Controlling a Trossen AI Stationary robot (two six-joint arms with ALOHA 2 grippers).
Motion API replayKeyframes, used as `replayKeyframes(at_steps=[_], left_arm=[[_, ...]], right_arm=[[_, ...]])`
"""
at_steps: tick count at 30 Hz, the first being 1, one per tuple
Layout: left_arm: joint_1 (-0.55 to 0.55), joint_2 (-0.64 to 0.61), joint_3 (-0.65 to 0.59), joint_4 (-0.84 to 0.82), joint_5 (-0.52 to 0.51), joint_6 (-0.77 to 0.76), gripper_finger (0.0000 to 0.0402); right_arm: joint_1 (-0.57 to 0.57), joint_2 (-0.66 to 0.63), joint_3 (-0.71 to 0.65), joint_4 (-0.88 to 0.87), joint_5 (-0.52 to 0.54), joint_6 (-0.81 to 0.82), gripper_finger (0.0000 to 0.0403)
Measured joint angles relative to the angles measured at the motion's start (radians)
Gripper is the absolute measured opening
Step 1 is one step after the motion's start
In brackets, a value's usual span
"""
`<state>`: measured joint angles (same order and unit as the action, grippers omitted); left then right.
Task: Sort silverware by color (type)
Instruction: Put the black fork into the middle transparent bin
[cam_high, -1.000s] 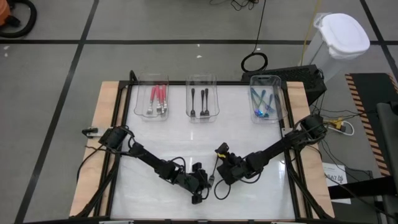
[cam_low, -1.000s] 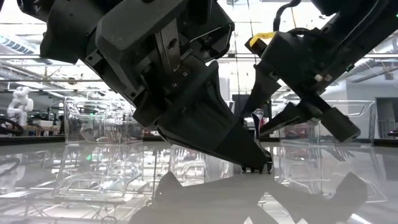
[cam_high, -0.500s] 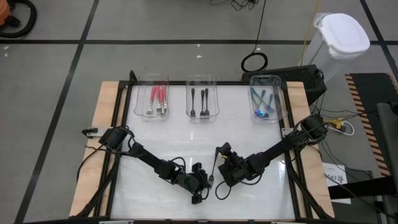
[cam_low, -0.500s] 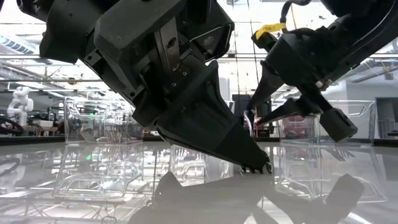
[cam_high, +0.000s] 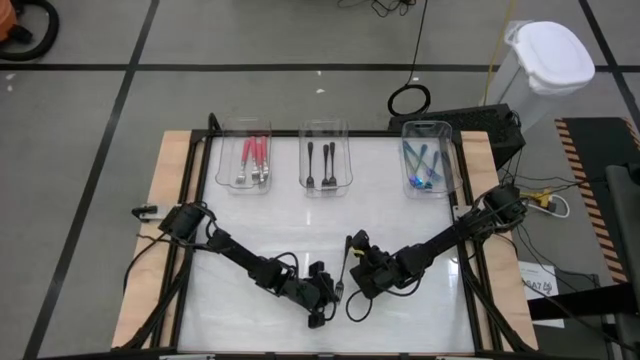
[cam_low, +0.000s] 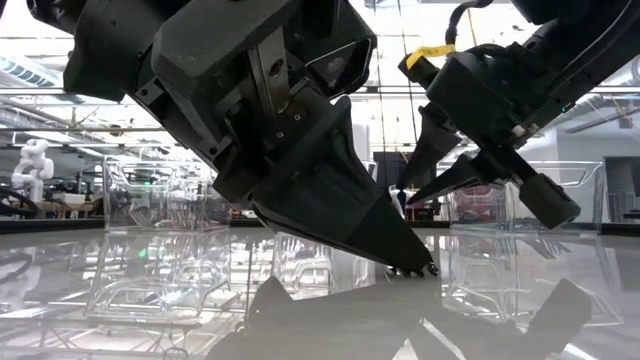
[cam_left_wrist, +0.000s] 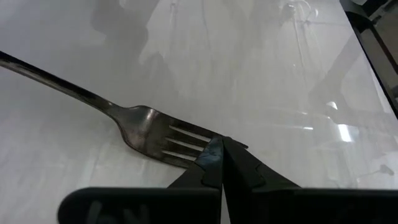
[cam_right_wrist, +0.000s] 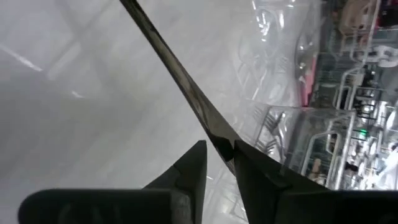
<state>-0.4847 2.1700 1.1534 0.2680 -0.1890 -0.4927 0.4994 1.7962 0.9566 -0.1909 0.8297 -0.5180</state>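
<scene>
The left pincer (cam_left_wrist: 222, 163) is pressed together, its tip on the tines of a black-handled fork (cam_left_wrist: 146, 127) between the two pincers. The right pincer (cam_right_wrist: 217, 152) is part open at the fork's handle.

Left arm: the dark six-joint arm enters from the table's 9 o'clock edge and extends toward 5 o'clock, lying low over the surface. The left gripper (cam_high: 318, 318) sits near the 6 o'clock edge, fingers pressed together with no gap, tips (cam_left_wrist: 222, 163) angled down at the tabletop.

Right arm: the dark arm enters from the 3 o'clock edge and extends toward 8 o'clock. The right gripper (cam_high: 350, 243) is just beside the left gripper, at its 1 o'clock side, above the surface, with a narrow gap between its fingers (cam_right_wrist: 194, 163).
</scene>
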Motion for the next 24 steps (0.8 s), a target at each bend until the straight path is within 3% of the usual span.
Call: replayKeyframes(at_steps=[10,24], left_arm=[[0.000,0.000,0.000,0.002,-0.001,0.000,0.0002],[0.000,0.001,0.000,0.003,-0.001,0.001,0.0002]], right_arm=[[-0.016,0.002,0.000,0.060,-0.023,-0.048,0.0140],[-0.014,0.003,0.000,0.119,-0.023,-0.152,0.0136]])
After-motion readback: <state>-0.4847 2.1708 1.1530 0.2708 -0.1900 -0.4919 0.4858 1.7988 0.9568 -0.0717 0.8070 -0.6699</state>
